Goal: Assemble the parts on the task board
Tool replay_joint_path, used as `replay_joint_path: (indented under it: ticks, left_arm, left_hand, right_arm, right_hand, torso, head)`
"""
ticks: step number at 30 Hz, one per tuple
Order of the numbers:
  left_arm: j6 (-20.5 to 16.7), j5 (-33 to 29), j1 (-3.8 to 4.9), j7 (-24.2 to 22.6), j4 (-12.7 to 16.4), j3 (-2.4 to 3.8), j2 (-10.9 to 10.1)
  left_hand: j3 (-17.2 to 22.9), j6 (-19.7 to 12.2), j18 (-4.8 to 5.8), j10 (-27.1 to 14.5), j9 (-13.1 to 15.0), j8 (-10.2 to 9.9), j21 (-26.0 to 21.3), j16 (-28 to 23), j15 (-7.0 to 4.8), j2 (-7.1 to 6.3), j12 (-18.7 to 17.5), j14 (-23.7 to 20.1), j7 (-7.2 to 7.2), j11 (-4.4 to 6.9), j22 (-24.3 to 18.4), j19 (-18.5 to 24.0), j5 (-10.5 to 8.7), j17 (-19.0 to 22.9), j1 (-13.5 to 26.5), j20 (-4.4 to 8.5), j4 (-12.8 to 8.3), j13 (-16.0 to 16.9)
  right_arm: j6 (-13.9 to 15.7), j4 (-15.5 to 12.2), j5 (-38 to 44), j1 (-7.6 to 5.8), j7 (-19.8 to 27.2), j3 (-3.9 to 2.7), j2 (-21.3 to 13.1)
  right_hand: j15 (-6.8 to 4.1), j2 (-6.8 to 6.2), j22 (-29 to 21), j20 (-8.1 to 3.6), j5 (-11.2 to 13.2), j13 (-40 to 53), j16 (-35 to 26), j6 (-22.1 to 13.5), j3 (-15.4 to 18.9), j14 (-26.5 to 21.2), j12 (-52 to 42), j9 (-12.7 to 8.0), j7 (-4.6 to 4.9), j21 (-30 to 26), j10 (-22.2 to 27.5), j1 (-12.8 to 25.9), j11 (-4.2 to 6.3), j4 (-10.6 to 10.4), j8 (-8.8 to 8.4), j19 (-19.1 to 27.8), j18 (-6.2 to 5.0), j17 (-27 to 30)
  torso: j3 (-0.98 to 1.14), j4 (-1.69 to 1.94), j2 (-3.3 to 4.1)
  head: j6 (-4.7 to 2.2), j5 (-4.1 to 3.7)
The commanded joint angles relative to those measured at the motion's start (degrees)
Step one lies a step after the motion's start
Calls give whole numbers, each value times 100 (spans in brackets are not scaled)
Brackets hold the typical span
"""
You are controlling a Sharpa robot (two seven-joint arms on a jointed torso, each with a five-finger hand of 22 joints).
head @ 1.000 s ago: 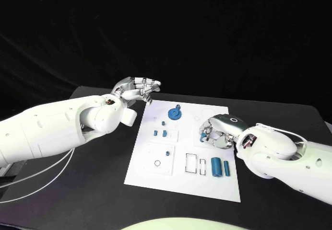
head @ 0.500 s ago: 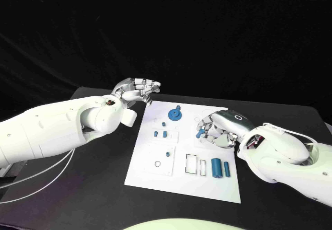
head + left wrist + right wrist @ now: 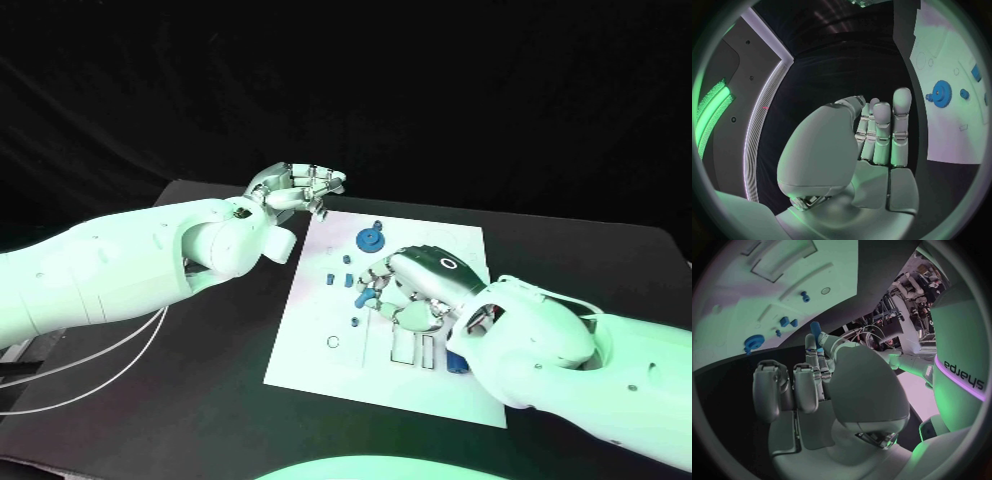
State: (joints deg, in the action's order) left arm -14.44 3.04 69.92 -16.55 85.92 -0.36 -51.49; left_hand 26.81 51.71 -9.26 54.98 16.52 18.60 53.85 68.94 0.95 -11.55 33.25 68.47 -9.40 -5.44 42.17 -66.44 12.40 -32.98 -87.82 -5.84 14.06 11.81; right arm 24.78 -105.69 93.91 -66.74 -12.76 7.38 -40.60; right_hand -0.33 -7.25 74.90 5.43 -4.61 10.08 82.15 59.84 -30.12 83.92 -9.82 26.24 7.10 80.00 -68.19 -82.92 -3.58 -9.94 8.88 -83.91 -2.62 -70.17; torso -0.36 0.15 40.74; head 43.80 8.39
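Observation:
The white task board (image 3: 329,368) lies mid-table. A blue gear (image 3: 369,239) stands near its far edge, also seen as the gear (image 3: 941,93) and the gear (image 3: 752,343). Small blue pieces (image 3: 351,279) sit in the board's middle. My right hand (image 3: 414,287) hovers over the board's centre and pinches a small blue part (image 3: 816,329) at its fingertips. My right forearm partly hides blue cylinders (image 3: 456,361) on the board's right side. My left hand (image 3: 297,189) hangs above the board's far left corner, fingers curled in, holding nothing.
Rectangular slots (image 3: 413,349) and a small ring (image 3: 333,341) mark the board's near half. Black table (image 3: 188,400) surrounds the board. White cables (image 3: 72,375) trail beside my left arm.
My right hand has carried the small blue part leftward from the board's right side to over its centre, and its arm now covers the blue cylinders. The left hand has stayed in place.

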Motion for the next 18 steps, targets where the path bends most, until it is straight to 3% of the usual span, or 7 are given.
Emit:
replay_joint_path:
  ticks: [1,10,18]
  left_arm:
    - [103,-25,5,-23,-3,1,35]
    - [102,-24,5,-19,-5,-2,61]
    - [102,-24,5,-12,-10,-4,55]
  left_hand:
    - [38,-7,-49,-47,9,-2,-16,-16,6,4,16,-50,-8,5,-6,36,22,5,68,-12,2,6]
    - [38,-7,-49,-47,9,-2,-16,-16,6,4,16,-50,-8,5,-6,36,22,5,68,-12,2,6]
    - [48,-12,-50,-57,11,-3,-23,-16,6,3,19,-53,-8,5,-11,38,21,11,78,-12,-1,6]
  right_arm:
    - [32,134,152,132,173,12,178]
    - [-33,524,224,466,234,54,594]
    - [-151,708,274,581,202,75,762]
  right_hand:
    - [-48,-34,1003,-34,-28,0,29,40,-34,226,35,250,10,-7,-47,47,-2,14,224,-197,36,10]
    - [-45,-45,1001,-33,-47,-1,30,28,-52,226,48,258,21,-14,-43,57,-8,32,228,-194,34,8]
    - [-39,-52,1001,-30,-60,-2,32,15,-63,227,59,264,33,-15,-41,80,-18,35,228,-194,35,5]
  torso:
    - [-8,15,5]
    - [-6,6,10]
    - [5,-5,7]
  head:
    - [6,31]
    - [48,95]
    - [50,114]
